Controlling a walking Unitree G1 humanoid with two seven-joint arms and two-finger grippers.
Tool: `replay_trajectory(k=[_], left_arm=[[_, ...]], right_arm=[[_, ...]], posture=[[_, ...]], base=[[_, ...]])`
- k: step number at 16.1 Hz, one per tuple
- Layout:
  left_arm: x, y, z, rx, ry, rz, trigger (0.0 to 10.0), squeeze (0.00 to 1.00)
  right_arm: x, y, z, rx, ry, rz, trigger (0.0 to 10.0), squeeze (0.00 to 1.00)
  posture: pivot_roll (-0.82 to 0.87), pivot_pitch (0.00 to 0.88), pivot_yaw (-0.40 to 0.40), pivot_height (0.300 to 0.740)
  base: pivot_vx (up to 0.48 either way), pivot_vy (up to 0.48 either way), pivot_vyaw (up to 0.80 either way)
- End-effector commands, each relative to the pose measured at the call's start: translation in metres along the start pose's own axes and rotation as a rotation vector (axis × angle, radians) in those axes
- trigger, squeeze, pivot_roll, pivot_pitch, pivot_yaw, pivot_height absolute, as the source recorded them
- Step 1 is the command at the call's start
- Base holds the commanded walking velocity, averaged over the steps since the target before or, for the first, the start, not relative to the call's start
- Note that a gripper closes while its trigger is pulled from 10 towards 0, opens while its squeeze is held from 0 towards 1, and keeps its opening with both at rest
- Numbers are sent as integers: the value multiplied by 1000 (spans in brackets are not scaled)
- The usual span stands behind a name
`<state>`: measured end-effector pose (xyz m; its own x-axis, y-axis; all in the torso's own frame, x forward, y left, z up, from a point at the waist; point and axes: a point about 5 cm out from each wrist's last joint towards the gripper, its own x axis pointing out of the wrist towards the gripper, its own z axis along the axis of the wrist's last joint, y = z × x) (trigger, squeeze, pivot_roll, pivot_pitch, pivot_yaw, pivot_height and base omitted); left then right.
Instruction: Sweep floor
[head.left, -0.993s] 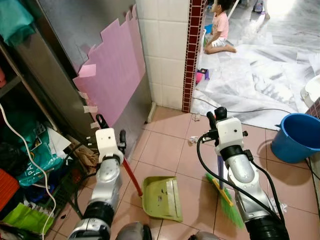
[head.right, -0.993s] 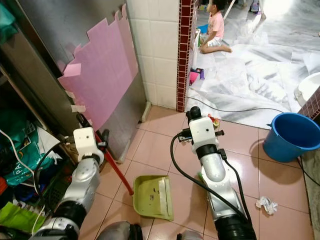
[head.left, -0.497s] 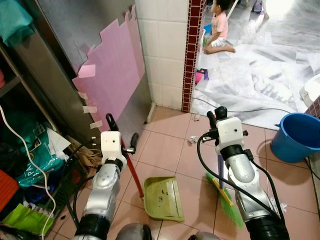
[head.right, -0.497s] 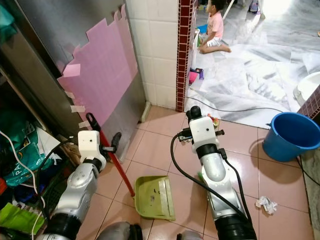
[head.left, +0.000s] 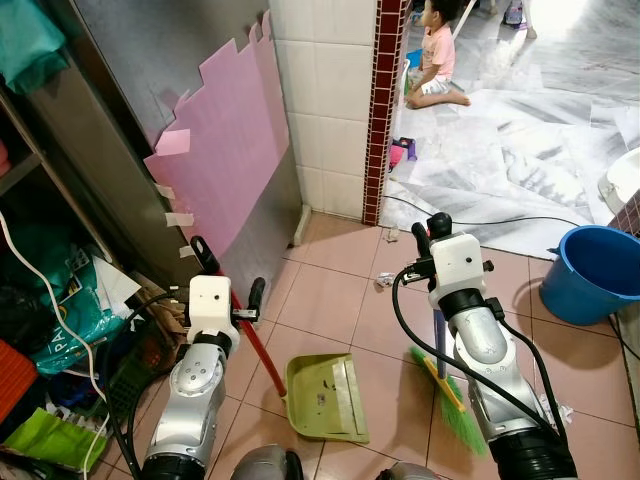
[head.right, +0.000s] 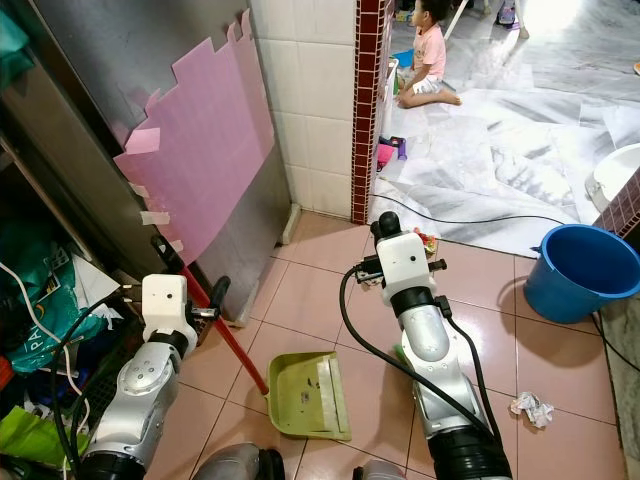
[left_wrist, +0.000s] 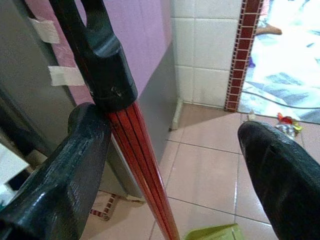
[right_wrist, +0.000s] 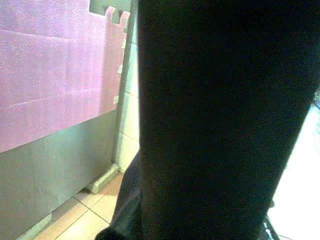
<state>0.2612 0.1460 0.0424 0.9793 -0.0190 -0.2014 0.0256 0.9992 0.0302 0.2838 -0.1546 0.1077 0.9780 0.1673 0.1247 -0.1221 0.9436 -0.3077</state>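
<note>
You're standing on pink floor tiles (head.left: 330, 300), with a pink foam sheet (head.left: 225, 150) taped to the metal panel at ten o'clock, a blue bucket (head.left: 592, 272) at two o'clock, and a person (head.left: 436, 55) sitting on the floor at twelve, well away.

Your left gripper (left_wrist: 170, 165) is spread wide around the dustpan's red handle (left_wrist: 142, 170), one finger touching it. The green dustpan (head.left: 323, 397) lies on the tiles near your feet.

Your right gripper (head.left: 432, 232) reaches forward with the broom (head.left: 447, 395) hanging beneath that arm; you cannot tell its finger state.
</note>
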Motion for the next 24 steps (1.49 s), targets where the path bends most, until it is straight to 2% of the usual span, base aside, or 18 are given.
replay_trajectory(k=[1,4,7,10,14,15,16,18,24], left_arm=[[-1,10,3,17,-17,39,10000,1000],[-2,16,12,43,-77,76,10000,1000],[-3,17,10,29,-64,81,10000,1000],[-2,19,7,-23,-64,82,10000,1000],[5,31,6,23,-49,183,10000,1000],[7,33,7,37,-44,217,10000,486],[8,32,8,32,-57,193,10000,0],[9,29,6,23,-63,150,10000,0],[14,26,3,25,-58,140,10000,0]], right_arm=[[5,1,8,-14,-44,11,10000,0],[5,1,7,-14,-43,14,10000,0],[5,1,7,-17,-41,17,10000,0],[6,0,7,-21,-42,17,10000,0],[5,0,6,-23,-40,23,10000,0],[5,0,6,-25,-39,23,10000,0],[5,0,5,-26,-39,23,10000,0],[4,-1,5,-27,-36,24,10000,0],[4,-1,5,-30,-36,27,10000,0]], posture=[[-51,0,87,740],[-51,0,86,740],[-52,0,85,740],[-53,0,81,740],[-56,0,78,740],[-58,0,78,740],[-58,0,78,740],[-60,0,76,740],[-65,0,73,740]], base=[[0,0,0],[0,0,0],[0,0,0],[0,0,0],[0,0,0],[0,0,0],[0,0,0],[0,0,0],[0,0,0]])
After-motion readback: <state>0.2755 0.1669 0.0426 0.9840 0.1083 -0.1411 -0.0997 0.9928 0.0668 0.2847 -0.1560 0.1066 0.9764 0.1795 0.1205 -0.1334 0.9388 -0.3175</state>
